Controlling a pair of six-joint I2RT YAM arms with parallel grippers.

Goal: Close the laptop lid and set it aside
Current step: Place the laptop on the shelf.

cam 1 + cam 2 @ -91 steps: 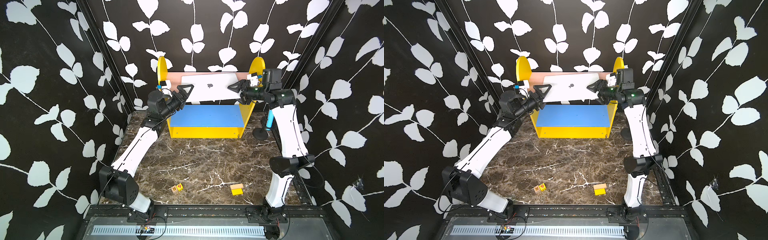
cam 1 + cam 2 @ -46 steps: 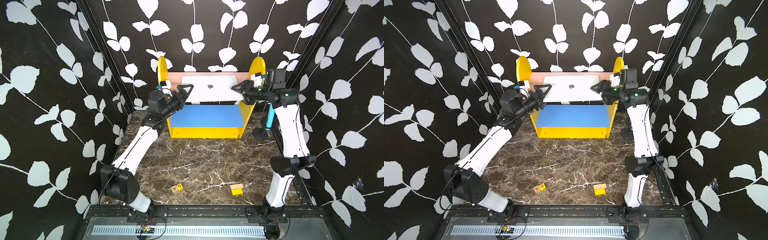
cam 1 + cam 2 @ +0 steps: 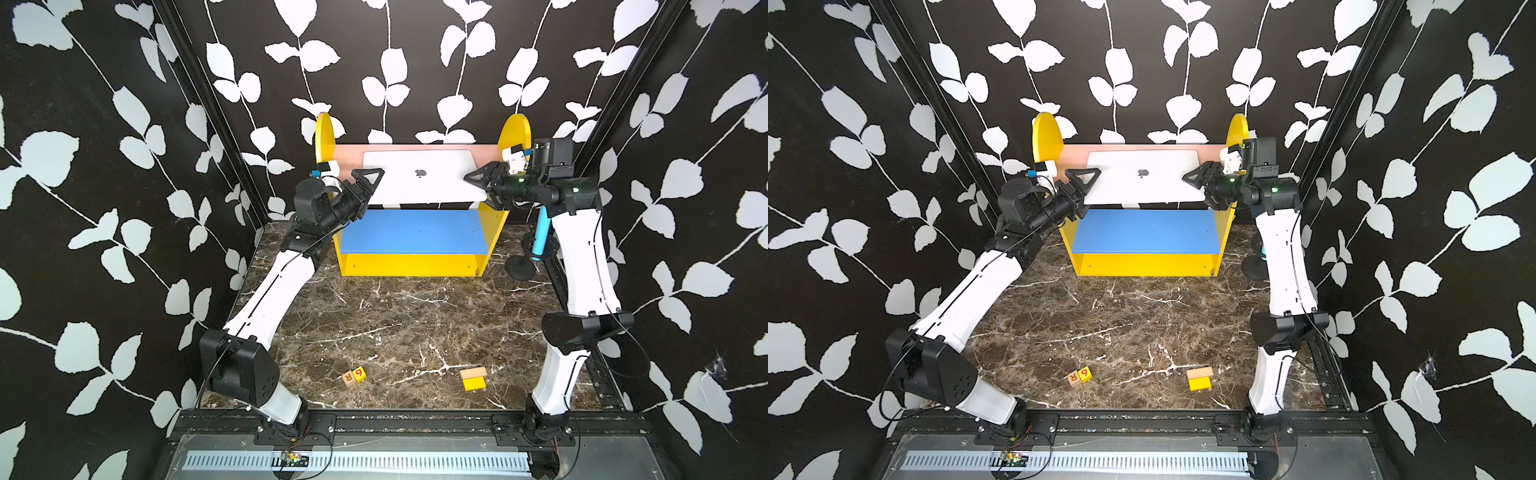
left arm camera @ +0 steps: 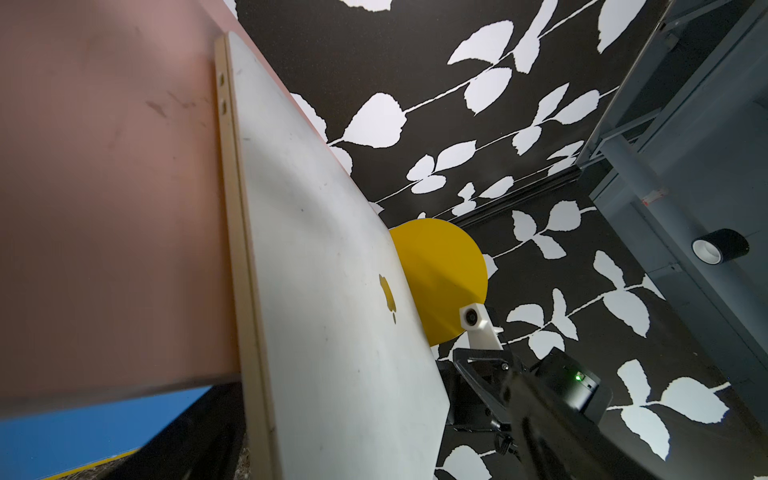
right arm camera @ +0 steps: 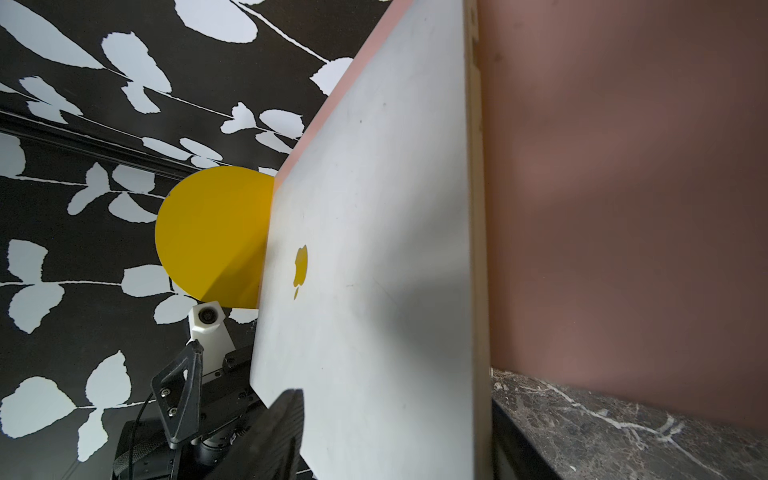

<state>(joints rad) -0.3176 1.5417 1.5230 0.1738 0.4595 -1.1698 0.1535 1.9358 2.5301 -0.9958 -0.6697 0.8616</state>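
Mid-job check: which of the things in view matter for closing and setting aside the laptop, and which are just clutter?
Job: laptop, lid already shut, on the pink top shelf; left pincer and right pincer at its two ends.
Lying about: two letter cubes, yellow and wooden blocks on the marble tabletop; black stand with blue tube beside the yellow shelf unit.
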